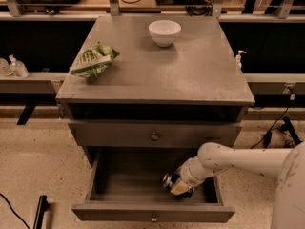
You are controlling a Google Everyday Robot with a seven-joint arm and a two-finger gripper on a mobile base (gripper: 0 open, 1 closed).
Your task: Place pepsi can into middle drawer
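Observation:
The middle drawer is pulled open below a closed drawer; its front panel has a small round knob. My gripper reaches in from the right on a white arm and sits low inside the drawer's right half. It is shut on the pepsi can, a small dark can held tilted with its silver end pointing left. The can is just above the drawer floor or touching it; I cannot tell which. My gripper hides most of the can's body.
A white bowl stands at the back of the grey cabinet top. A green-and-white snack bag lies at its left edge. The closed drawer is directly above the open one. Cables lie on the floor at left and right.

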